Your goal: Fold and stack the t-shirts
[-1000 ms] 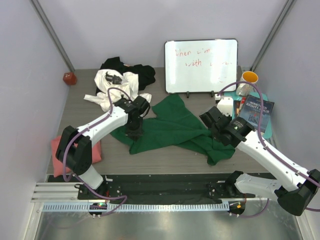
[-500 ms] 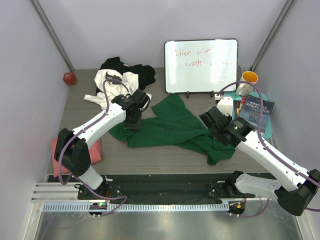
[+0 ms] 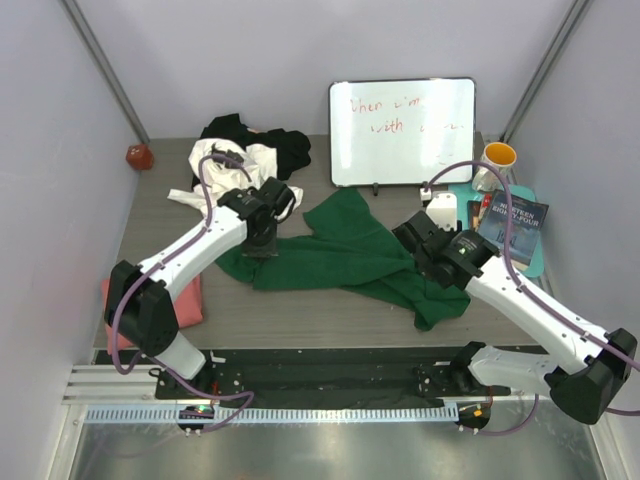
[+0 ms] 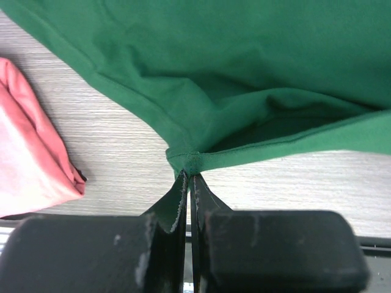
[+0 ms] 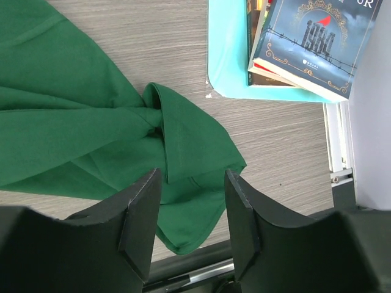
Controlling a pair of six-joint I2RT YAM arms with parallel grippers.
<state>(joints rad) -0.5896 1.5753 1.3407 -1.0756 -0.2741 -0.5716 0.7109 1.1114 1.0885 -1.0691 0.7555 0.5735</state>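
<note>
On the grey table (image 3: 300, 310), pinching the left hem of the dark green t-shirt (image 3: 340, 255), lying lengthwise left-to-right across the table's middle, in the left gripper (image 4: 190, 178), fingers clamped tight, while hovering the right gripper (image 5: 192, 183), fingers parted and empty, over its right end.

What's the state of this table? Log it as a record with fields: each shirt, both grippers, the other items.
green t-shirt: crumpled, spread mid-table
pink t-shirt: folded, near left edge
white t-shirt: heaped at far left
black t-shirt: in the same heap
left gripper: shut on the green t-shirt's hem
right gripper: open, over the green t-shirt's right end
other: whiteboard, orange mug, books on teal mat, red ball
</note>
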